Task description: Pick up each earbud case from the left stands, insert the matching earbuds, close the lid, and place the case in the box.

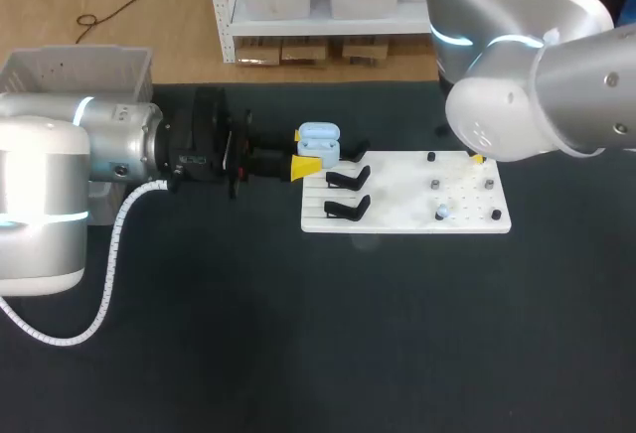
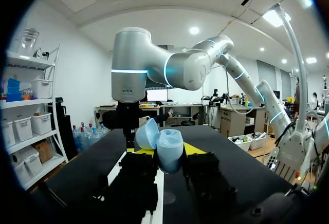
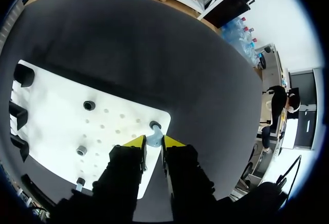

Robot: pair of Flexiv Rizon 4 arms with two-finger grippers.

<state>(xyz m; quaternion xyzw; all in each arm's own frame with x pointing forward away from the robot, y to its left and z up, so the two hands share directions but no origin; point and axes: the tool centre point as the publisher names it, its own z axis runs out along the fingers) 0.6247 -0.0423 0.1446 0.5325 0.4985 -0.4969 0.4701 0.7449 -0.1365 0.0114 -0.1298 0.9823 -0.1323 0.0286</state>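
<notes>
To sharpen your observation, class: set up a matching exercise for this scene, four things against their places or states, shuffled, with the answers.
Things: 1 earbud case; 2 earbud; 3 black stands; 4 grey box.
Places or states: A on the white board's left part; B between the right end effector's fingertips; C far-left table corner; D lid open, held by the left end effector.
Pairs: 1-D; 2-B; 3-A; 4-C.

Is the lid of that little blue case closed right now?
No, the blue case has its lid swung open to one side.
</notes>
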